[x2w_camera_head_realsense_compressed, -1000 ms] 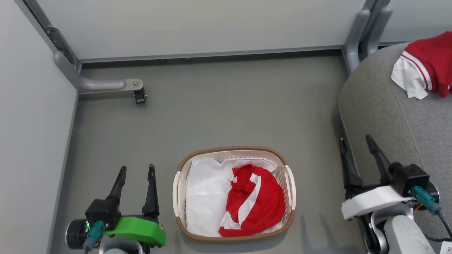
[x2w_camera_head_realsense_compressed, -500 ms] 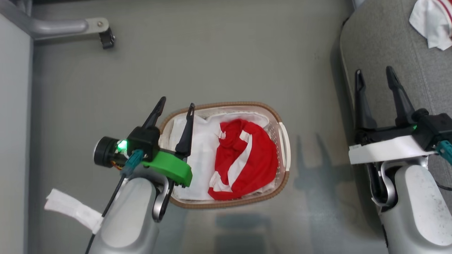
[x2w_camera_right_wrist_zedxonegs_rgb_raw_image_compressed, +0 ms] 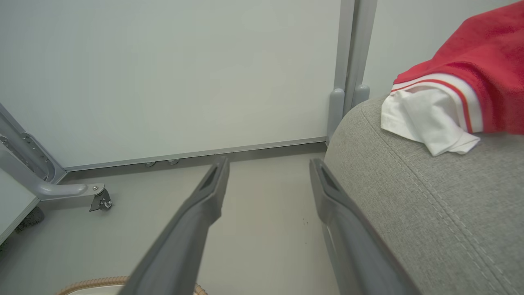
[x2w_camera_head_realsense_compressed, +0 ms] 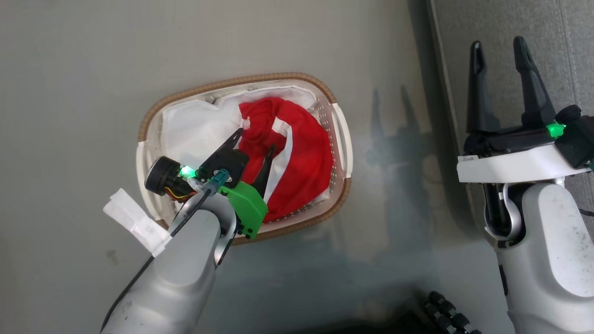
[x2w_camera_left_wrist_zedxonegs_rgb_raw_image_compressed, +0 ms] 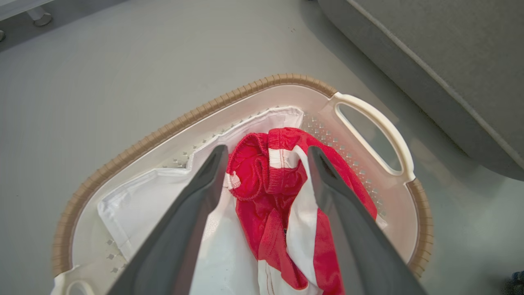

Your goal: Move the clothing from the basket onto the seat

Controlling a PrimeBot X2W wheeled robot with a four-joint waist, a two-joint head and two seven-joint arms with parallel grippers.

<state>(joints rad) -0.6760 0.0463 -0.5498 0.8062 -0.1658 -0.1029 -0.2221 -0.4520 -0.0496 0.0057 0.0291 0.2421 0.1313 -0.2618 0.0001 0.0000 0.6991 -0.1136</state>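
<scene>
The two dark fingers of the left gripper (x2w_camera_head_realsense_compressed: 255, 139) are spread wide, and nothing is pinched between them. In the left wrist view a crumpled red garment (x2w_camera_left_wrist_zedxonegs_rgb_raw_image_compressed: 266, 192) with a white stripe is seen in the gap between the fingers, lower down in the basket (x2w_camera_left_wrist_zedxonegs_rgb_raw_image_compressed: 204, 110); whether the fingertips touch the fabric cannot be told. The garment is heaped in the half of the basket nearer the seat (x2w_camera_head_realsense_compressed: 568, 51), on top of a plain white liner sheet (x2w_camera_head_realsense_compressed: 190, 132) that is laid bare in the other half. In the head view the left gripper is held over the basket, with its forearm reaching in across the brown rim from the lower left. The basket is set on the grey floor (x2w_camera_head_realsense_compressed: 93, 69), and one white handle (x2w_camera_left_wrist_zedxonegs_rgb_raw_image_compressed: 376, 123) is turned toward the seat, which lies near the basket but apart from it. The fingers of the right gripper (x2w_camera_head_realsense_compressed: 497, 42) are likewise spread, with nothing between them; they are held at the edge of the seat, away from the basket. In the right wrist view a second red garment (x2w_camera_right_wrist_zedxonegs_rgb_raw_image_compressed: 483, 69), with a white panel and a red-striped white cuff, is seen lying on the seat beyond the right gripper, and a pale wall panel (x2w_camera_right_wrist_zedxonegs_rgb_raw_image_compressed: 184, 73) and a small caster (x2w_camera_right_wrist_zedxonegs_rgb_raw_image_compressed: 102, 200) are seen behind the floor.
</scene>
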